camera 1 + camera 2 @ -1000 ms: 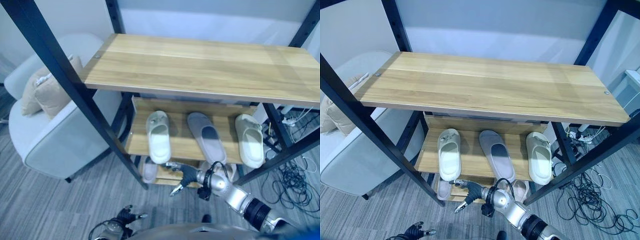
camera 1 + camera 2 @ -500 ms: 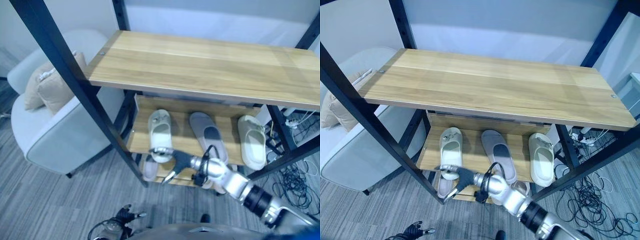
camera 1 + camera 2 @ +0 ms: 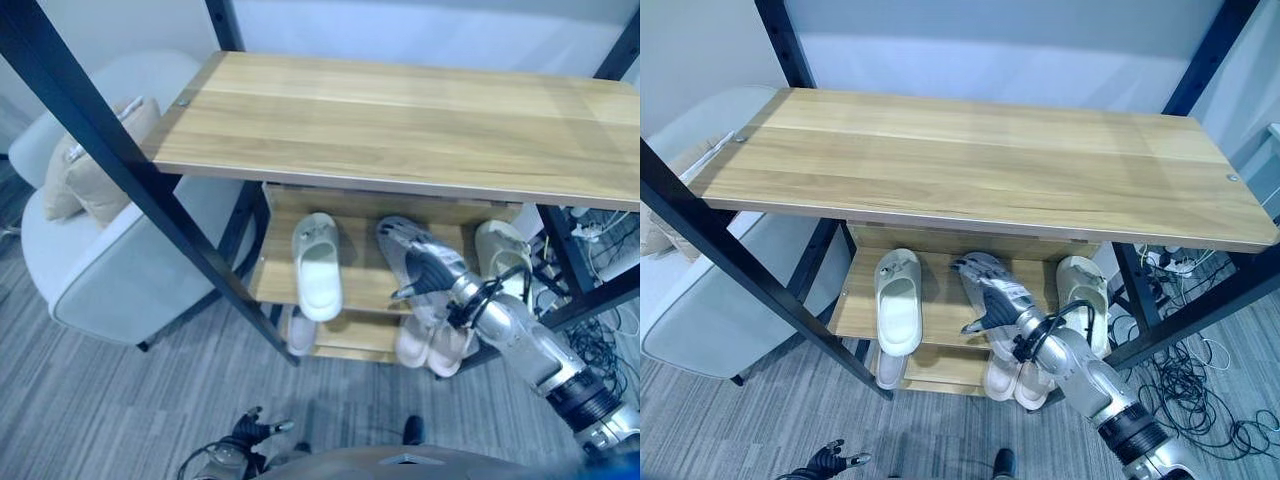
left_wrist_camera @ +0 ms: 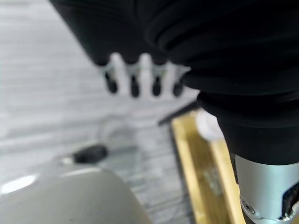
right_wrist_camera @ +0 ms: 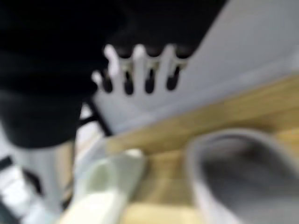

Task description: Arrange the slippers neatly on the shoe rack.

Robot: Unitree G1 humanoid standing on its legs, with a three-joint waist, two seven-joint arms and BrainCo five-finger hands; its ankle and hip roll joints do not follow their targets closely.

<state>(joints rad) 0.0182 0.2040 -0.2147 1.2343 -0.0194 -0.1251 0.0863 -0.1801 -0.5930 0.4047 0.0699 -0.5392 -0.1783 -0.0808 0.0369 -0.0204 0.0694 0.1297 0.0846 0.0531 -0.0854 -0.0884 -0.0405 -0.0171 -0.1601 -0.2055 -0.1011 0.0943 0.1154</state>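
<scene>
Reaching over the grey foam slipper (image 3: 980,277) on the wooden rack's middle shelf (image 3: 940,318) between two cream slippers, right hand (image 3: 1002,298) fingers spread straight; left hand (image 4: 140,77) hanging, fingers relaxed.

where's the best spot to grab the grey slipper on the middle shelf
Probably by its heel end, coming in from the open front of the rack. The grey slipper lies flat, toe pointing to the back, and the right hand already hovers open above it, between the two cream slippers.
</scene>
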